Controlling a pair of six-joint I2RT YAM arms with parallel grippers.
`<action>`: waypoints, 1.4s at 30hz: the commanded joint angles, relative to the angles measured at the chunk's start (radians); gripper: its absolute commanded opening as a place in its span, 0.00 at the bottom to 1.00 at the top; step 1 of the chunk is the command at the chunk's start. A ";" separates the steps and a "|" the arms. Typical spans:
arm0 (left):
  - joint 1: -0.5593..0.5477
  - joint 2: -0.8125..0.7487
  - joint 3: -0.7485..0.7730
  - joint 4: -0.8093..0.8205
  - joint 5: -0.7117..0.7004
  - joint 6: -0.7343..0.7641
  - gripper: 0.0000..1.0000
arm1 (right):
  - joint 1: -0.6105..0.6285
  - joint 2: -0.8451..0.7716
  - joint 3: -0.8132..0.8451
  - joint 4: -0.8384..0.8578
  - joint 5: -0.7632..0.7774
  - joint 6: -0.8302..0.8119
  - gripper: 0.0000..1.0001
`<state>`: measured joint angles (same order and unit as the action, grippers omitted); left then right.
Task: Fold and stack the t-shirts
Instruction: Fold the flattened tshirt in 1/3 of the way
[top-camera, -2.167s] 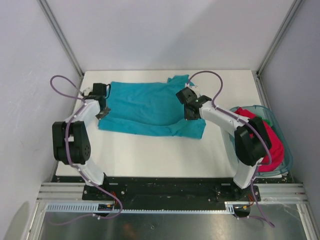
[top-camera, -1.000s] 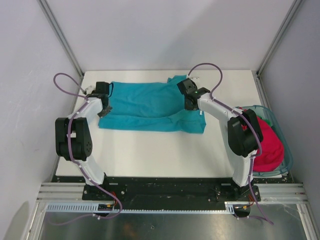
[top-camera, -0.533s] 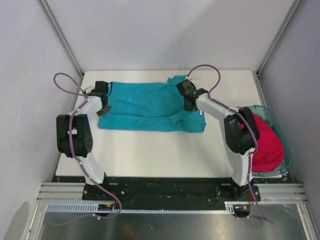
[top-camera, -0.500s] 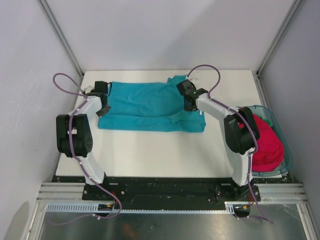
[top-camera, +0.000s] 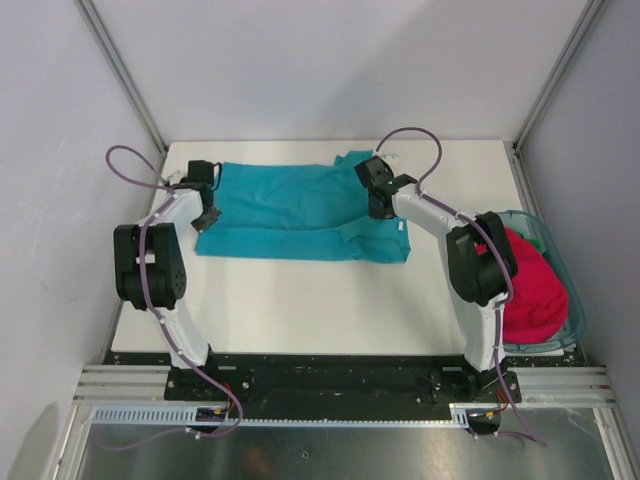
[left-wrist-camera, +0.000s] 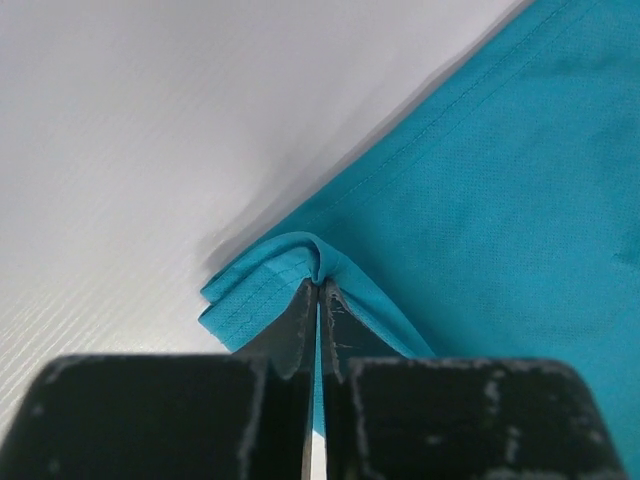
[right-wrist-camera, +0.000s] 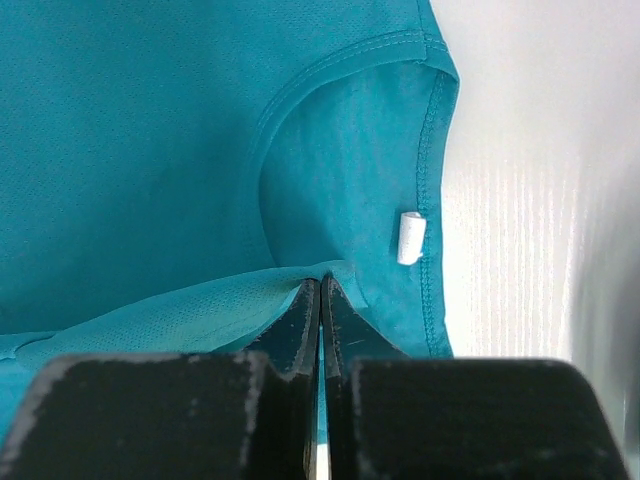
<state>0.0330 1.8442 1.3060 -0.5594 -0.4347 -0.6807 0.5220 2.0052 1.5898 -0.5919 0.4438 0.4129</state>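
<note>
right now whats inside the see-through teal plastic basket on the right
A heaped magenta-red cloth t-shirt fills the basket. Anything beneath that heap is covered and cannot be seen.

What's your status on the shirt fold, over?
Left gripper shut on teal t-shirt corner. Right gripper shut on its fold near collar. Red t-shirt in basket. Nothing in the way.

You are seeing soft, even overhead light washing the white bench; the teal t-shirt is throwing a faint shadow along its hem, and both wrist views are clear.
</note>
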 joint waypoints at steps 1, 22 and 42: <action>0.006 0.012 0.051 0.037 0.018 0.023 0.06 | -0.011 0.029 0.053 0.022 0.006 -0.015 0.01; 0.016 -0.226 -0.183 0.113 0.116 0.050 0.68 | 0.079 -0.055 -0.099 0.078 -0.128 0.056 0.25; 0.023 -0.222 -0.176 0.114 0.118 0.056 0.68 | 0.053 0.074 -0.088 0.137 -0.197 0.064 0.19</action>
<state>0.0444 1.6558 1.1172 -0.4717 -0.3099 -0.6281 0.5877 2.0628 1.4849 -0.4927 0.2501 0.4713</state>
